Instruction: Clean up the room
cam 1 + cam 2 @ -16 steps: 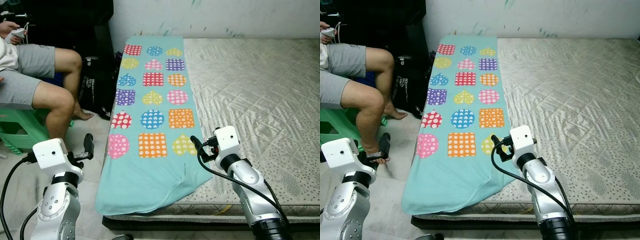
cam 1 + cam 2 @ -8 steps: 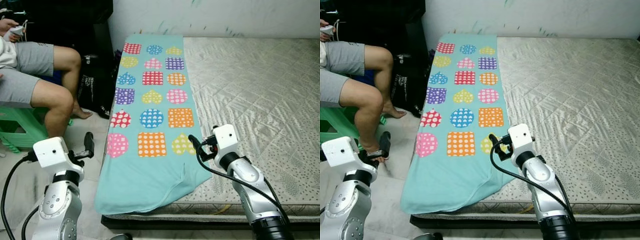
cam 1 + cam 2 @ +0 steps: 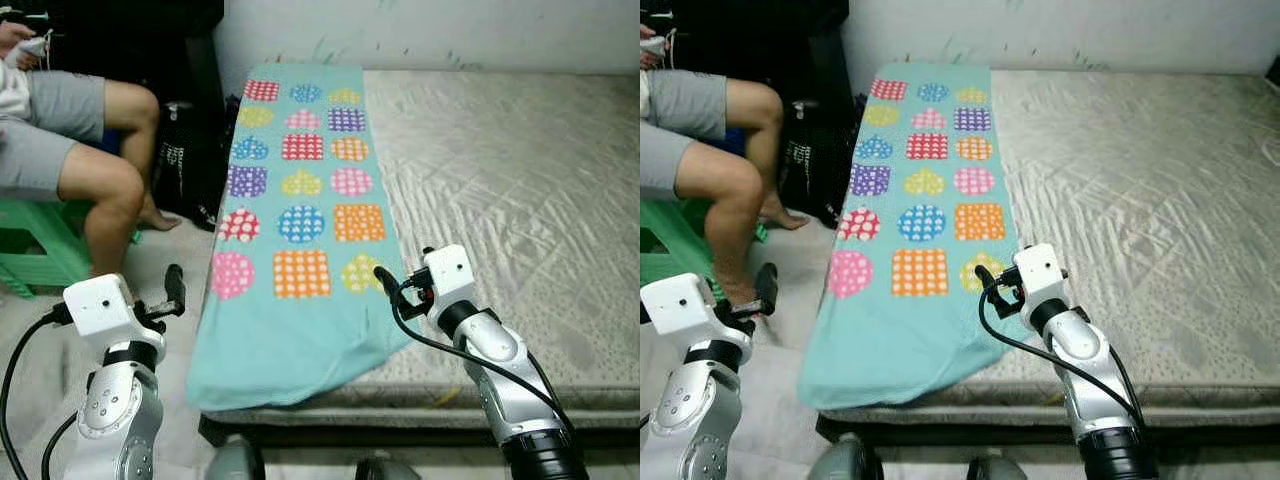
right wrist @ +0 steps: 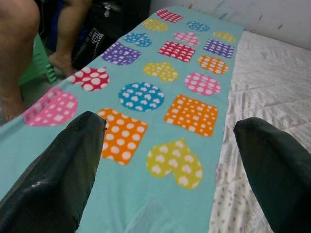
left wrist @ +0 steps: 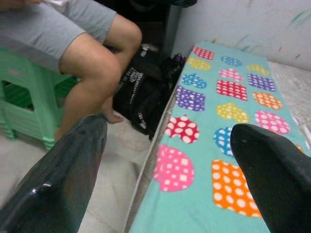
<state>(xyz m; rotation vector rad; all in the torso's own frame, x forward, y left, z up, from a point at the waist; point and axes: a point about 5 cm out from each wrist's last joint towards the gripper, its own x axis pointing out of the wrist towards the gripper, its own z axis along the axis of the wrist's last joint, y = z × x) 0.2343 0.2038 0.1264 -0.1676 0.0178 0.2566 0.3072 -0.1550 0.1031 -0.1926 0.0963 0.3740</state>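
From the head views, we see the blanket (image 3: 295, 220) spread along the bed's (image 3: 520, 190) left edge, our right pincer (image 3: 385, 283) over its near corner. Left wrist view: left pincer (image 5: 165, 160) wide, beside the blanket near a seated person (image 5: 92, 53). Right wrist view: pincer wide, empty. We judge grasping the corner comes next.
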